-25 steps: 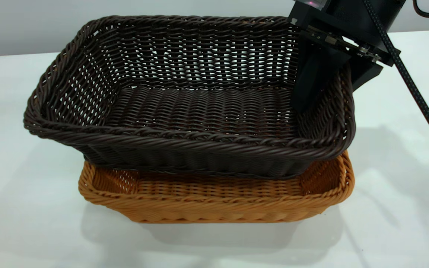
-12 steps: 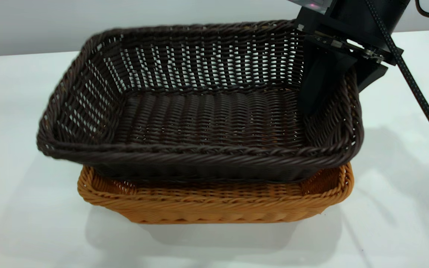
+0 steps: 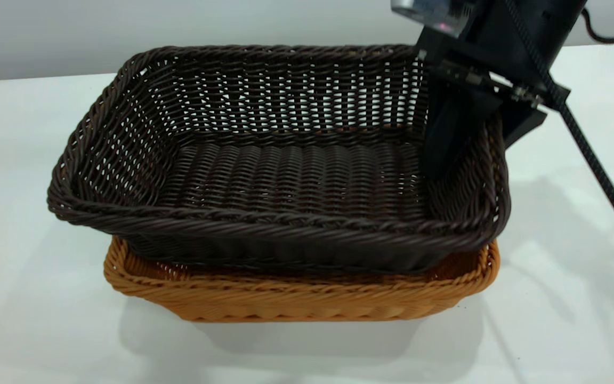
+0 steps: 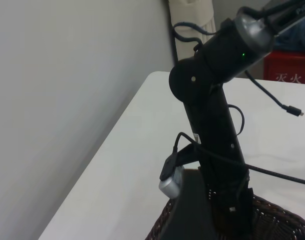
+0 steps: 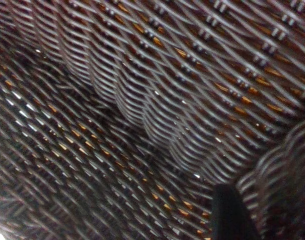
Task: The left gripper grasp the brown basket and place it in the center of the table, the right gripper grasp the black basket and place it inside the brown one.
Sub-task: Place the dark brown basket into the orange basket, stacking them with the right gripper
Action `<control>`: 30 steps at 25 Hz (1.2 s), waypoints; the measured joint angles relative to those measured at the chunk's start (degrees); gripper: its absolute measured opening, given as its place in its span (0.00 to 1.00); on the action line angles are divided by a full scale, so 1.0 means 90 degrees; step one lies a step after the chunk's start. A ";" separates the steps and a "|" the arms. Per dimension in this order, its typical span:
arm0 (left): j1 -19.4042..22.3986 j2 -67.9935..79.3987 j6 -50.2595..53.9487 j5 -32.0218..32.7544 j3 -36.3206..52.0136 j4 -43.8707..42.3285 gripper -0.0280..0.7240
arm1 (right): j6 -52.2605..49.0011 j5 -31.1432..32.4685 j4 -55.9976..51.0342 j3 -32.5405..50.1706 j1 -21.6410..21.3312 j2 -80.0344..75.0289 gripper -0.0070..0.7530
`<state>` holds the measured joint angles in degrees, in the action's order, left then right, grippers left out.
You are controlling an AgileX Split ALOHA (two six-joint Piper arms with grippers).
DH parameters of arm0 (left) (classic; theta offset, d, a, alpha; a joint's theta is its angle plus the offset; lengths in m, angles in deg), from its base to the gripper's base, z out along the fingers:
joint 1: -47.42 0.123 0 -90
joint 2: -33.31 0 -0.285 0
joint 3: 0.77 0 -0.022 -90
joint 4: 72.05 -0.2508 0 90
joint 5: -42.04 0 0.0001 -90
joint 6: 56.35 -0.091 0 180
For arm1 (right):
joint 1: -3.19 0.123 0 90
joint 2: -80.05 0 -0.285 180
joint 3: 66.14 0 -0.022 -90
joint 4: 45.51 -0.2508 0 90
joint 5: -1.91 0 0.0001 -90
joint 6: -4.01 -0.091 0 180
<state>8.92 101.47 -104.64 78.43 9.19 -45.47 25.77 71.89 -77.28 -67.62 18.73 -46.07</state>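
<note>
The black basket point(image 3: 285, 176) hangs low inside the brown basket point(image 3: 296, 298), with its rim still above the brown rim and overhanging it at the left. The brown basket rests on the white table point(image 3: 35, 320). My right gripper point(image 3: 472, 154) is shut on the black basket's right wall, with one finger point(image 3: 445, 133) inside and the other outside. In the right wrist view one black finger point(image 5: 232, 215) lies against the dark weave point(image 5: 142, 100), and orange shows through the gaps. The left wrist view shows the right arm point(image 4: 212, 125) and the black basket's rim point(image 4: 277, 220). The left gripper is out of view.
A pale wall point(image 3: 179, 21) runs along the table's far edge. The right arm's braided cable point(image 3: 600, 176) hangs down to the right of the baskets. Bare white tabletop surrounds the baskets on the left, front and right.
The black basket has come down and levelled, sinking deeper into the brown basket. The right gripper came down with it, and the brown basket shifted slightly left.
</note>
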 joint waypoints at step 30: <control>0.0000 0.0000 0.0000 -0.0013 0.0000 -0.0003 0.73 | 0.0169 0.0007 0.0300 0.0006 0.0000 -0.0025 0.73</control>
<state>8.92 101.47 -104.64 78.32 9.19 -45.49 27.28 71.95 -74.59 -67.57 18.73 -46.29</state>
